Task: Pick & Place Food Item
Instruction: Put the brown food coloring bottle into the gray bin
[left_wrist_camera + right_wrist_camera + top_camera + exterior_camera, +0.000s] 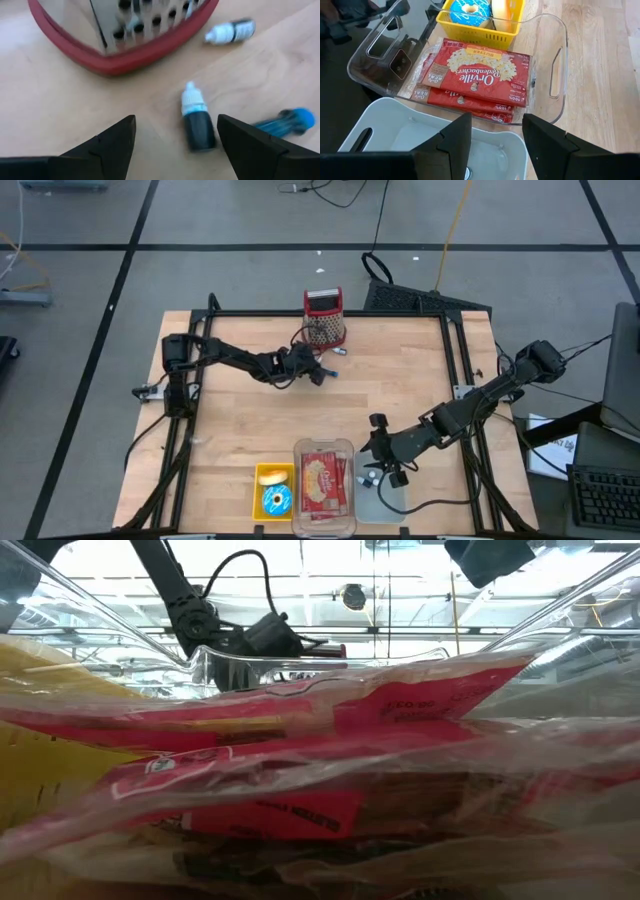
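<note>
1. Left gripper (175, 145) released, low over a small dark dropper bottle (197, 121) lying beside the red grater (115, 45) near the bench's far edge.
2. Right gripper (495, 145) released, above the white bin (395, 125) at the near edge, empty.

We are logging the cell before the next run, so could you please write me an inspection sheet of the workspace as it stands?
Surface: wooden table, bare in the middle.
Job's things: popcorn packets stacked in a clear bin; yellow basket holding a blue-iced doughnut; white bin beside the clear bin.
Clutter: red-rimmed grater at the far edge; small dark dropper bottle, a second bottle and a blue item lying near it.
Grippers: left gripper open, low over the dark bottle; right gripper open, above the white bin.
Cables: several on the floor beyond the table.
Surroundings: a keyboard beside the table; no people seen.
</note>
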Available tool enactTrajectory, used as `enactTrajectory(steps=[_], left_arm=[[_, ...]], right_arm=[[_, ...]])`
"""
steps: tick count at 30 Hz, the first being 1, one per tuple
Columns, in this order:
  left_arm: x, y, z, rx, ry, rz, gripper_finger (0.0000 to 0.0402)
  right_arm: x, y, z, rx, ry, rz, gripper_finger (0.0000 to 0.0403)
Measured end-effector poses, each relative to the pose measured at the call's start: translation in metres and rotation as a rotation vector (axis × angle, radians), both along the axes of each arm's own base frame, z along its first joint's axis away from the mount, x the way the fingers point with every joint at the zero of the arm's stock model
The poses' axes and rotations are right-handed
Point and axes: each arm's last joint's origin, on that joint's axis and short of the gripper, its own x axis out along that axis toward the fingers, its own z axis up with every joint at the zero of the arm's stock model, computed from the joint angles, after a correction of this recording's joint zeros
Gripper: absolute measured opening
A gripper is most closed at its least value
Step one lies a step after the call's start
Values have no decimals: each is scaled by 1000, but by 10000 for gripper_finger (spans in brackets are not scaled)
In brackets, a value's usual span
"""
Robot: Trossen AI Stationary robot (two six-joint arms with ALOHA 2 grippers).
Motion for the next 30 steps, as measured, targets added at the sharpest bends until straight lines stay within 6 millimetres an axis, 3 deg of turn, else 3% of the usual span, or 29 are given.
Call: enactTrajectory(steps=[9, 30], left_arm=[[1, -2, -12, -6, 24, 19, 282], [2, -4, -13, 53, 128, -226, 282]], right_arm=[[0, 0, 0, 2, -6, 1, 167], [0, 0, 0, 0, -3, 1, 167]])
